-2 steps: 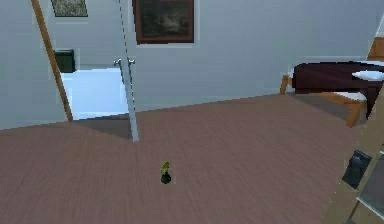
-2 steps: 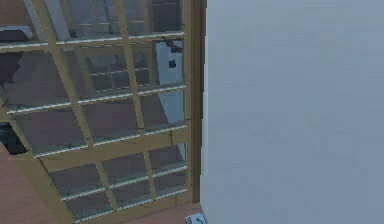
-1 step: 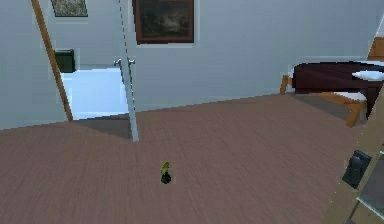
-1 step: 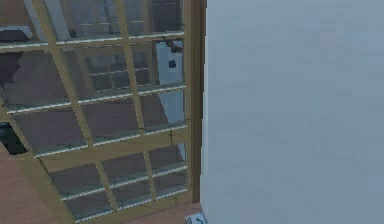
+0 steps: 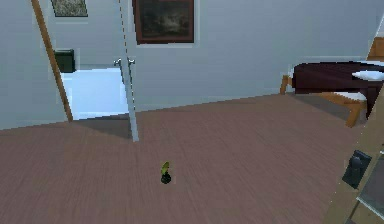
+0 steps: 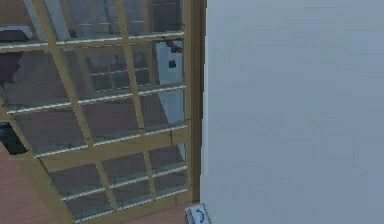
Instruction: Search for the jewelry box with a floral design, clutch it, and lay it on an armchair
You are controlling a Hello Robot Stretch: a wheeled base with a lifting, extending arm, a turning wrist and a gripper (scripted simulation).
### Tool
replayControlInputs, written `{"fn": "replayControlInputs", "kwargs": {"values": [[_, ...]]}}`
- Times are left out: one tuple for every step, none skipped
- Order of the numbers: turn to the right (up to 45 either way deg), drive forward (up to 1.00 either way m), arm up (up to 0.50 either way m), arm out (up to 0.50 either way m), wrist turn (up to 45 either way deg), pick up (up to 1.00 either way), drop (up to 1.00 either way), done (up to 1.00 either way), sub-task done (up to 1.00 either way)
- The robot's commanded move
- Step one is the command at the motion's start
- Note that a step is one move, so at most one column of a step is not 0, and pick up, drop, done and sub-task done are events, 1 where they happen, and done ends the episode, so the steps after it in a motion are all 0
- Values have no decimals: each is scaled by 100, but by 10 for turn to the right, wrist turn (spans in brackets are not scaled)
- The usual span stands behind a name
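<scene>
Standing in this room, I take in the wooden floor point(image 5: 210, 140) first, running broad and bare toward a pale grey wall point(image 5: 240, 60). To the arm's side there is a tall glazed partition point(image 6: 100, 110), a wooden lattice of many panes, meeting a plain blank wall point(image 6: 290, 100). A bed point(image 5: 335, 78) with a dark cover and a white pillow point(image 5: 368, 74) stands at the forward view's right, cut off by the edge. At the left a doorway point(image 5: 95, 90) gives onto a brighter room, with a door edge and handle point(image 5: 128, 64) beside it. A dark framed picture point(image 5: 163, 20) hangs high on the wall, cropped at the top. On the floor sits a small dark and yellow object point(image 5: 166, 174), too tiny to name. A dark flat thing point(image 5: 357, 168) at the lower right and a small white item point(image 6: 198, 214) at the foot of the partition are just as hard to read. By my judgement the task has barely started: the search is the step in hand, with grasping, carrying and laying down all left to do. Where the jewelry box lies I cannot tell, nor where an armchair stands; perhaps through the doorway. Whether the fingers are released or grasping I cannot tell.
</scene>
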Motion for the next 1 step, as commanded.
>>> {"fn": "replayControlInputs", "kwargs": {"values": [[0,0,50,0,0,0,0,0,0]]}}
